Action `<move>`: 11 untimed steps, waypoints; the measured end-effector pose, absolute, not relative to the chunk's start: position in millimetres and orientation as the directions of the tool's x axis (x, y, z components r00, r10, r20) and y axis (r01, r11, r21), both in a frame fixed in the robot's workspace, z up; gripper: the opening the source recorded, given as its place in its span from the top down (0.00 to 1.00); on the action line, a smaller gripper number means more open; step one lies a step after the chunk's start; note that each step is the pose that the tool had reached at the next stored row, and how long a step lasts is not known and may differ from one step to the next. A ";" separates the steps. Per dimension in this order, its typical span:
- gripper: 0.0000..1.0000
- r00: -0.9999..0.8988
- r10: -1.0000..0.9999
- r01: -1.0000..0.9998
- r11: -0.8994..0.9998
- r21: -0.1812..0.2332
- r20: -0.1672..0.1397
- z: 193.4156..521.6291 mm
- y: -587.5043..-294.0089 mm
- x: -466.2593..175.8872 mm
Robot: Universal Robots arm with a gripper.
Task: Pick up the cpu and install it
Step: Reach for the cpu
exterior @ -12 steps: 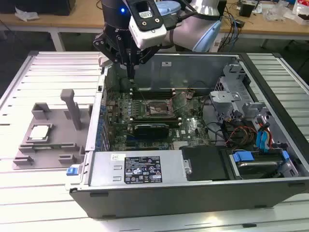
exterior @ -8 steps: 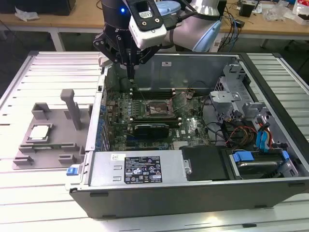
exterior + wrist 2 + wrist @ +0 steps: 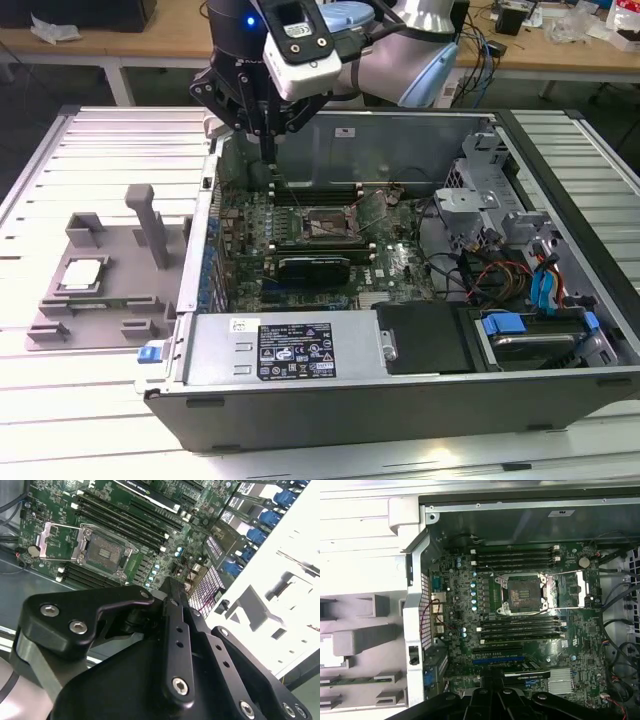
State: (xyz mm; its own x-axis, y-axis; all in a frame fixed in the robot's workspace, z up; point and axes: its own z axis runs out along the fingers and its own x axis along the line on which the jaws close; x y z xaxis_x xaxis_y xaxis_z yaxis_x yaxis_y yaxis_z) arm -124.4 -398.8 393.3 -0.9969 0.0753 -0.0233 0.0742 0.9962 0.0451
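I had the gripper [image 3: 268, 148] hanging over the far corner of the open computer case [image 3: 400, 405], on the exterior view's left, above the edge of the green motherboard [image 3: 395, 265]. Its two black fingers [image 3: 174, 611] came together to a single narrow tip with no gap that I could make out, and nothing was caught between them.

The cpu [image 3: 82, 272] lay flat, silvery top up, in a recess of the grey holder [image 3: 100, 322] on the white slatted table [image 3: 60, 405]. That put it outside the case and well apart from the gripper, toward the exterior view's left. A grey post [image 3: 152, 228] stood upright on the same holder, just beside the chip.

Inside the case, the socket [image 3: 525, 592] sat bare in the middle of the motherboard, between two banks of long black memory slots [image 3: 520, 628]. Its metal cover frame [image 3: 576, 587] was swung open and lay to one side. In the second wrist view I saw the same socket [image 3: 105, 552] beyond the fingertips, with nothing seated in it.
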 end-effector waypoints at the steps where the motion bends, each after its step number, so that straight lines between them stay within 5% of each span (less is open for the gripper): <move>1: 0.89 -0.997 0.075 0.074 0.996 0.045 -0.023 393.3 -398.8 -124.9; 11: 0.89 -0.997 0.075 0.074 0.996 0.045 -0.024 393.3 -398.2 -130.5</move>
State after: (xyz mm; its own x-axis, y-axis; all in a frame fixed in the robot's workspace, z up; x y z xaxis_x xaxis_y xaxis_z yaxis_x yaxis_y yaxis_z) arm -130.5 -398.2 393.3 -0.9969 0.0753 -0.0238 0.0742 0.9962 0.0451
